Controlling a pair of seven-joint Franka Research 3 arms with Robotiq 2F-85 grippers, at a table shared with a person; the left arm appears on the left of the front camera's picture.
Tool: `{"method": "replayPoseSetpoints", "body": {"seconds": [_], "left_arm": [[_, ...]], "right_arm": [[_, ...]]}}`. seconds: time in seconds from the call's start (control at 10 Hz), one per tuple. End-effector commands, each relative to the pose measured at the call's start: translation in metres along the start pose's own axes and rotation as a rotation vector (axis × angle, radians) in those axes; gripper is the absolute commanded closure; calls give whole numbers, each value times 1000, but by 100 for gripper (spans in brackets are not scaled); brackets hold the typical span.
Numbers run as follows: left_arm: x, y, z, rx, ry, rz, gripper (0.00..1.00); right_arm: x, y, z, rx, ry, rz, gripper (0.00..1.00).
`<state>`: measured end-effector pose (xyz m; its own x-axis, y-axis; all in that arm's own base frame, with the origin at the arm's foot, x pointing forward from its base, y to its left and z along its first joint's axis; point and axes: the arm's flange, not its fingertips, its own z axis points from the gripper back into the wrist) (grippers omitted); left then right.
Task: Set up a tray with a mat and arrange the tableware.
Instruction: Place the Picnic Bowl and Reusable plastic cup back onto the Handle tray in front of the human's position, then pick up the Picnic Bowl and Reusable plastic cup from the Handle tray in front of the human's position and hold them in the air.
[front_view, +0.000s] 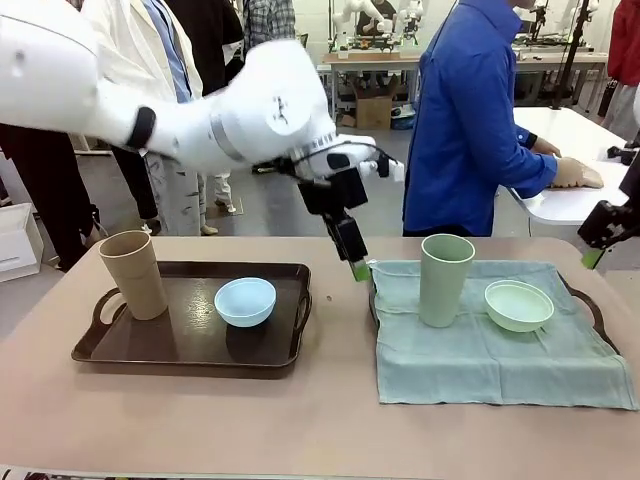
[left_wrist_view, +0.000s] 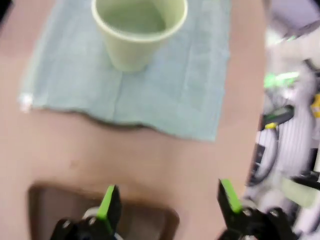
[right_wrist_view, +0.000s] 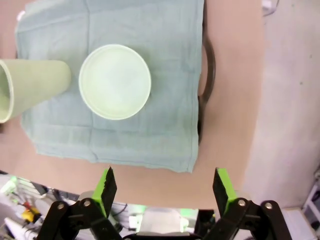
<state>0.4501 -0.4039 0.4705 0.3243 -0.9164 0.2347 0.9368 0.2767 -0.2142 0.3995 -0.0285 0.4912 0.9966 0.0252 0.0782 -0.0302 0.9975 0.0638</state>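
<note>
Across two trays, two cups, two bowls, one mat

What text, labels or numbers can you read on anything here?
None readable. The tall tan cup, light blue round bowl, dark brown tray, tall pale green cup, pale green round bowl and grey-green cloth mat are plain; the background cardboard box is too small to read.

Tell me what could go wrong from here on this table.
The open left gripper hangs near the corner of the pale blue-green cloth mat; it could snag the cloth and topple the tall pale green handleless cup on it.
The mat overhangs its dark tray; a tug might shift the small round pale green bowl.
</note>
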Motion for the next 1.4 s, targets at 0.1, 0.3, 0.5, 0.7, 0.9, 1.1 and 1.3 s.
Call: {"method": "replayPoseSetpoints", "body": {"seconds": [0.1, 0.3, 0.5, 0.7, 0.9, 1.1, 1.3], "left_arm": [[24, -33, 47, 248, 158, 291, 0], [37, -45, 72, 427, 203, 470, 0], [19, -44, 75, 371, 116, 364, 0], [19, -44, 75, 371, 116, 364, 0], [19, -44, 75, 371, 116, 364, 0], [19, -44, 75, 371, 116, 364, 0], [19, -44, 75, 371, 116, 364, 0]], "right_arm": [[-27, 23, 41, -126, -70, -22, 0], [-40, 35, 67, -144, -109, -62, 0], [-35, 29, 65, -107, -109, -21, 0], [-35, 29, 65, -107, -109, -21, 0], [-35, 29, 65, -107, -109, -21, 0], [-35, 29, 65, -107, -109, -21, 0], [-35, 29, 65, -107, -109, -21, 0]]}}
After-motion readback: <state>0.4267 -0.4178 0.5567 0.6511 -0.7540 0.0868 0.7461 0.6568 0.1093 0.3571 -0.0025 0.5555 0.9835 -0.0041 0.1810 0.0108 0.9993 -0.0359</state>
